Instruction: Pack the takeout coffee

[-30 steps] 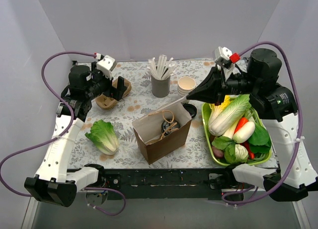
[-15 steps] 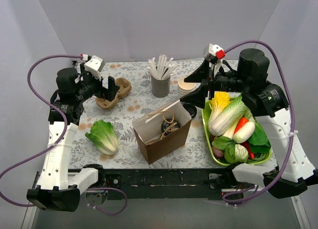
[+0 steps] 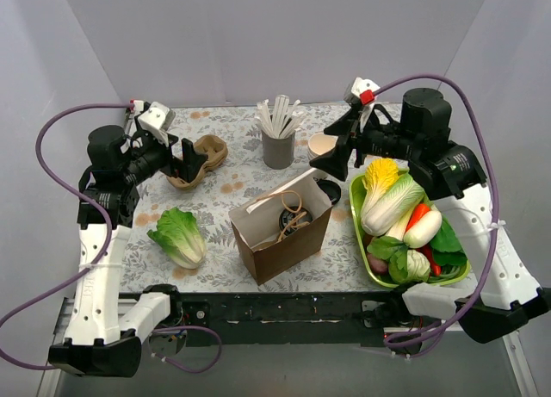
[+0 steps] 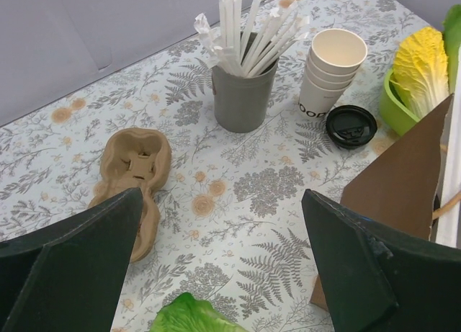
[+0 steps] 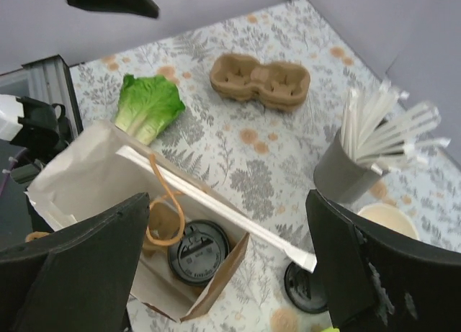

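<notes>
The takeout coffee [image 5: 198, 253] stands inside the open brown paper bag [image 3: 284, 246], and only its round black lid [image 3: 288, 220] shows. A white wrapped straw [image 5: 216, 206] lies slanted across the bag's top edge. My right gripper [image 3: 330, 151] hovers open and empty above and behind the bag; in its wrist view the gripper [image 5: 227, 199] looks down at bag [image 5: 79, 181] and cup. My left gripper [image 3: 185, 160] is open and empty at the back left over the brown cup carrier [image 4: 133, 173]; in the left wrist view the gripper [image 4: 222, 195] holds nothing.
A loose black lid [image 4: 351, 125] lies beside a stack of lidless cream cups [image 4: 328, 80]. A grey cup of white sticks [image 3: 278, 143] stands at the back. A lettuce leaf [image 3: 181, 235] lies left of the bag. A green tray [image 3: 357, 233] of vegetables sits right.
My right gripper has opened and moved down and back from the bag. My left arm has drawn back to the left, still open.
</notes>
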`<state>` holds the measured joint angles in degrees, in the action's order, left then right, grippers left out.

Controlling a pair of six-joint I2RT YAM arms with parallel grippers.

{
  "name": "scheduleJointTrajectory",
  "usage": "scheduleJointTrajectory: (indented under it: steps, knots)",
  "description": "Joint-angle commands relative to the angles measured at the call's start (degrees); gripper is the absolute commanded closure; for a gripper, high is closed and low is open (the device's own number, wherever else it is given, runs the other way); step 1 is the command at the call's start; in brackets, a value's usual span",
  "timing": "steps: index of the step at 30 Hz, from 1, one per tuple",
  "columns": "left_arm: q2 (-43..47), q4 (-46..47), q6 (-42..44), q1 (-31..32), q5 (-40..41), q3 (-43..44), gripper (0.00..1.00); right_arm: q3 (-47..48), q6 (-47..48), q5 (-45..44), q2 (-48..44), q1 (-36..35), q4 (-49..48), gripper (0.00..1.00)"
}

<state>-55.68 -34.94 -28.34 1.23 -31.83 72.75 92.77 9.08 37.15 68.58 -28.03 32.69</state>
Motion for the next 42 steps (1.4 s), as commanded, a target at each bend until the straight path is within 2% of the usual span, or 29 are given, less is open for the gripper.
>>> scheduleJointTrajectory:
  steps: [1,2,4,7,11,14,19,23,26,29,31,33,37,42]
  knots:
    - [1.45,-0.48,-0.93,-0.27,-3.32,0.46,0.05,-3.11,-0.8,-3.05,-1.6,2.79,6.24,0.05]
    - [1.37,-0.48,-0.93,-0.27,-3.23,0.38,0.05,-5.73,-4.21,-1.91,-2.3,5.59,7.47,0.05]
    - [1.36,-0.57,-0.41,-0.27,-3.67,0.29,0.05,-9.26,-4.6,-0.24,-3.44,7.46,7.83,0.06]
    - [0.84,-0.75,0.48,-0.27,-3.24,-0.07,0.05,-12.96,-0.3,-3.37,-4.07,8.17,7.83,0.09]
    - [0.05,-0.74,0.56,-0.27,-3.41,0.11,0.05,-16.74,1.99,-9.1,-1.78,8.17,7.31,0.25]
    - [-1.09,-0.66,0.48,-0.27,-3.41,0.29,0.05,-22.1,1.29,-11.21,-0.64,8.17,2.3,0.32]
    - [-2.76,-0.48,0.21,-0.27,-3.32,0.55,0.05,-29.38,-3.26,-11.83,1.47,8.17,-6.73,0.36]
    - [-3.99,-1.36,0.39,-0.27,-3.15,1.16,0.05,-33.44,-9.23,-7.71,3.22,8.52,-17.61,0.38]
    - [-4.52,-2.15,0.74,-0.27,-3.14,1.78,0.05,-30.83,-14.6,-5.16,4.63,8.52,-24.4,0.39]
    - [-5.14,-1.89,0.91,-0.27,-3.32,2.13,0.05,-27.13,-15.85,-2.53,3.76,8.52,-29.76,0.39]
    - [-5.4,-1.63,0.57,-0.27,-3.67,2.04,0.05,-21.87,-16.46,3.15,3.41,8.17,-30.66,0.39]
    - [-5.49,-1.1,0.39,-0.27,-3.85,1.87,0.05,-16.17,-16.03,6.26,2.62,7.03,-29.19,0.39]
    - [-5.49,0.13,-0.22,-0.27,-3.76,0.03,0.05,-12.44,-12.1,8.56,-0.1,3.0,-21.89,0.36]
    - [-5.93,2.15,-1.72,-0.27,-4.64,-1.82,0.05,-18.59,-9.35,2.6,-5.38,2.72,-20.12,0.29]
